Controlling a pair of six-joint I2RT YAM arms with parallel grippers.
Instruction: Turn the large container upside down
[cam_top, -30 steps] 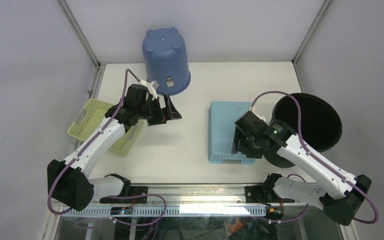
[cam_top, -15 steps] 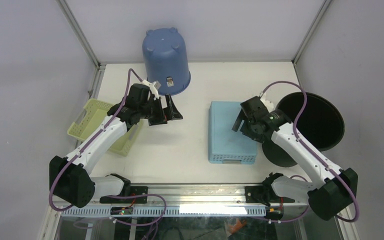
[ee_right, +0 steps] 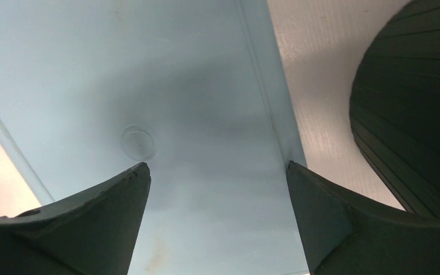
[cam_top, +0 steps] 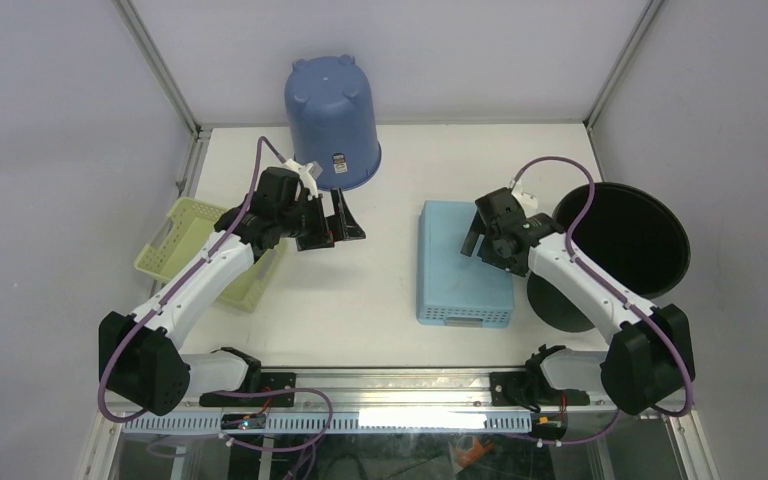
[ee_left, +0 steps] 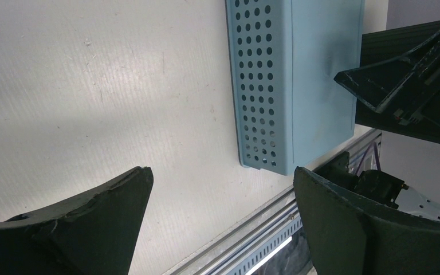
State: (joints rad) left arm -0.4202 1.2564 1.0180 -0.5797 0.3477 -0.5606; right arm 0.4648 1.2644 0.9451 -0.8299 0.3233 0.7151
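The large black round container [cam_top: 628,248] stands at the right of the table, mouth up and leaning a little; its ribbed wall shows in the right wrist view [ee_right: 418,97]. My right gripper [cam_top: 477,243] is open and empty, just above the far right part of an upturned light blue basket [cam_top: 458,265], to the left of the black container and apart from it. In its wrist view [ee_right: 217,166] only the basket's flat bottom lies between the jaws. My left gripper [cam_top: 346,226] is open and empty over bare table left of centre, as its wrist view [ee_left: 220,172] shows.
A blue bucket [cam_top: 332,124] stands upside down at the back, just beyond the left gripper. A pale green basket [cam_top: 182,243] lies at the left edge under the left arm. The light blue basket's perforated side shows in the left wrist view [ee_left: 263,86]. A metal rail [cam_top: 390,380] runs along the table's near edge.
My right gripper has swung from the near right edge of the light blue basket toward the back, over the basket's far right part. The left arm has barely moved.
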